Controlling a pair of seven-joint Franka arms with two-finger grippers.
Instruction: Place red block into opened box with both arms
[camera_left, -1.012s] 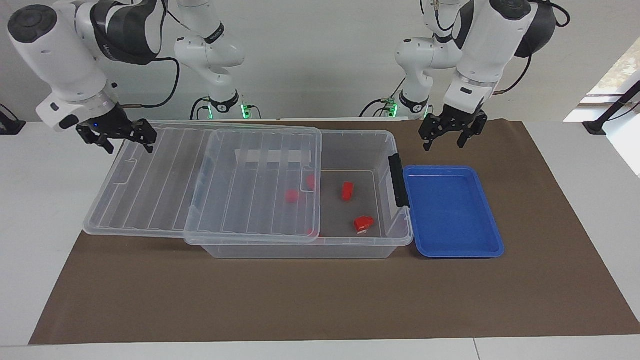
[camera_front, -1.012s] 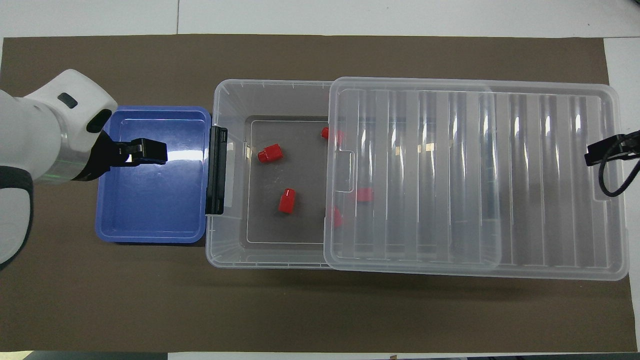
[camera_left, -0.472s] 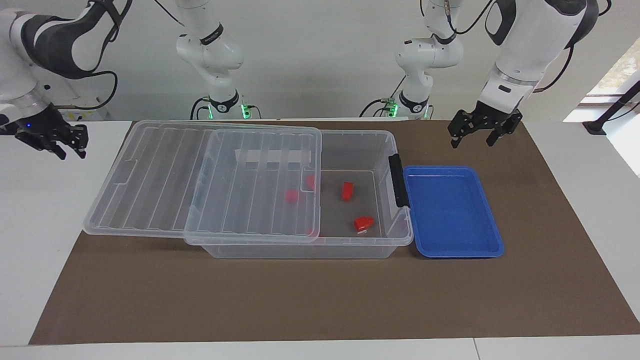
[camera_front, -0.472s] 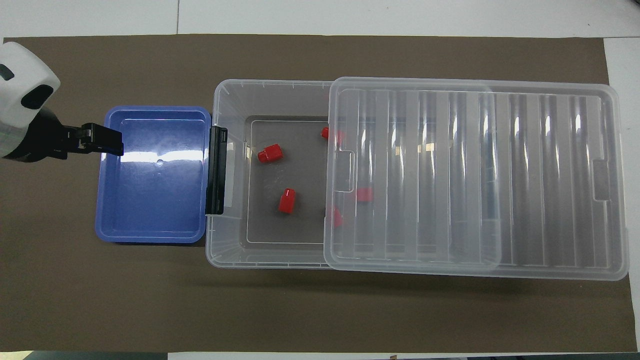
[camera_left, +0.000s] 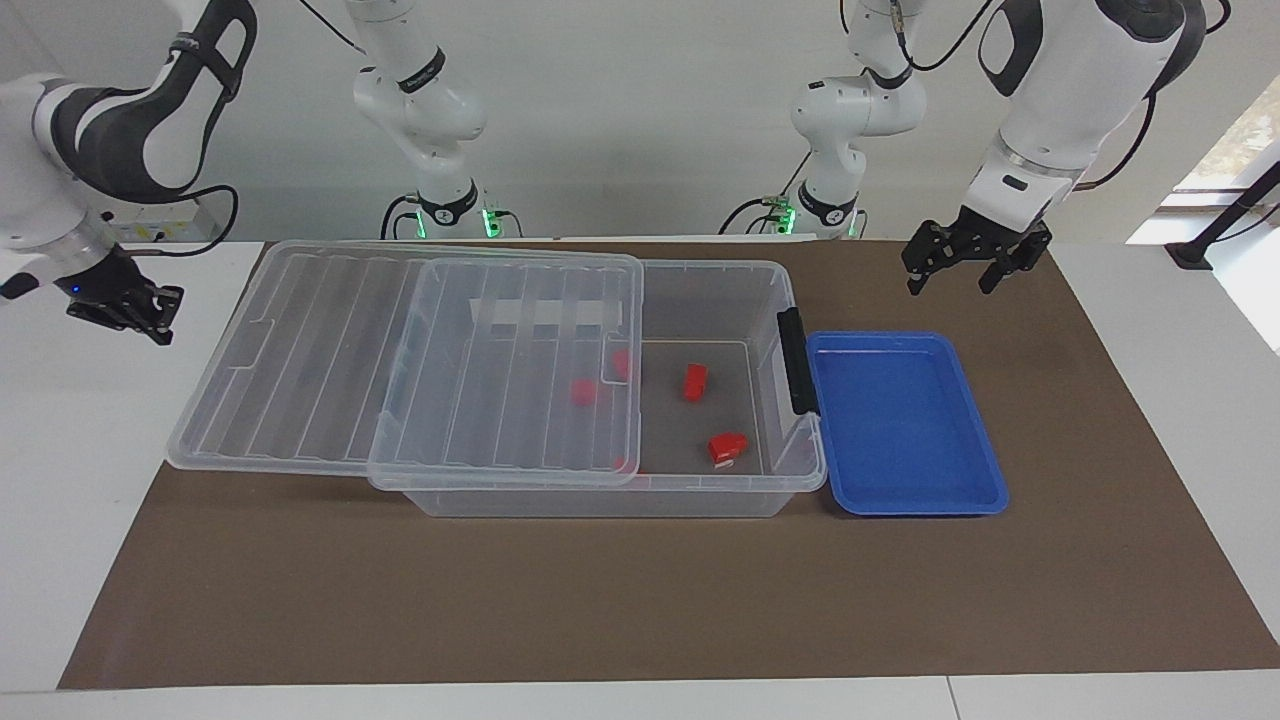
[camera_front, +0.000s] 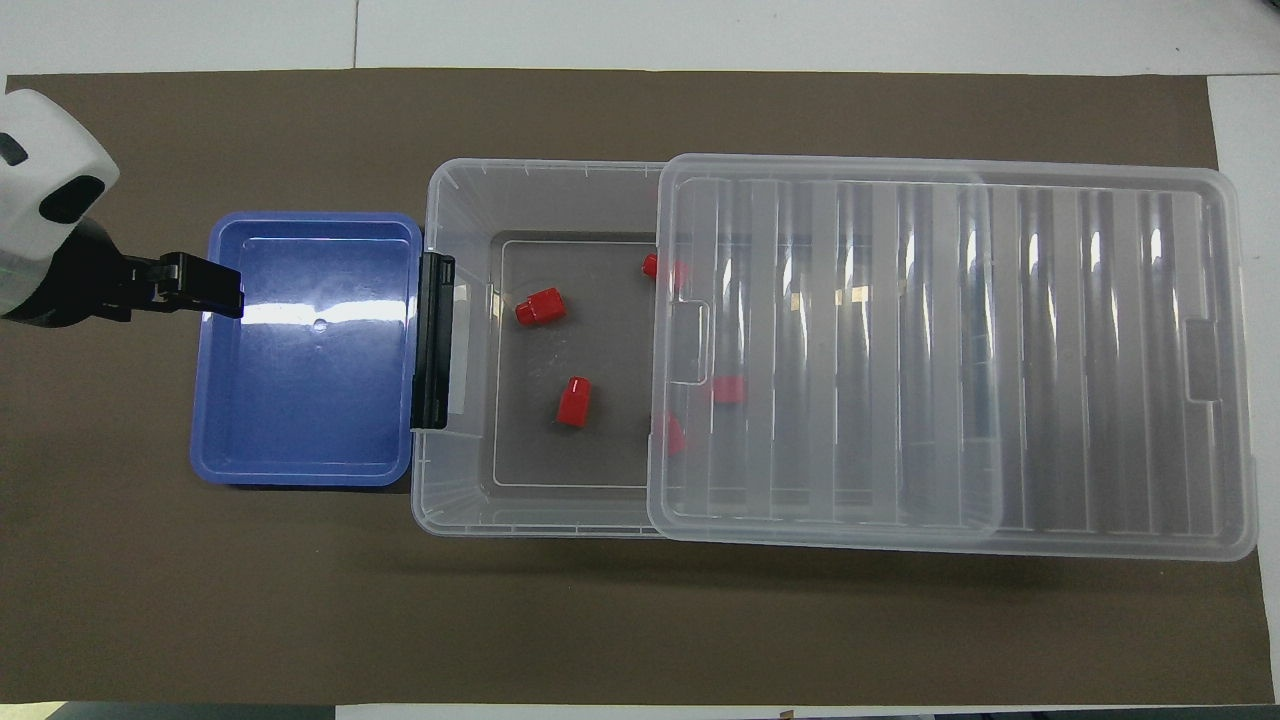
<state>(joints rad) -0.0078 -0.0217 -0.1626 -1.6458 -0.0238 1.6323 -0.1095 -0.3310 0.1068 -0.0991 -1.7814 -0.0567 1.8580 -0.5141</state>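
Observation:
The clear box (camera_left: 712, 276) stands mid-table, its ribbed lid (camera_left: 420, 360) slid toward the right arm's end, so the end with the black latch (camera_left: 797, 360) is uncovered. Several red blocks lie inside: two in the uncovered part (camera_left: 695, 381) (camera_left: 727, 447), others seen through the lid (camera_left: 583, 392). From overhead the blocks (camera_front: 540, 306) (camera_front: 574, 401) lie apart on the box floor. My left gripper (camera_left: 948, 278) (camera_front: 225, 295) hangs open and empty over the mat by the blue tray's edge. My right gripper (camera_left: 150, 322) is shut and empty over the white tabletop past the lid's end.
An empty blue tray (camera_left: 905, 420) (camera_front: 300, 400) sits against the box's latch end. A brown mat (camera_left: 600, 600) covers the table, with bare white tabletop (camera_left: 60, 420) at both ends.
My right gripper has moved from above the lid's end out over the white tabletop and shut. My left gripper has moved from over the tray's middle out to the tray's outer edge.

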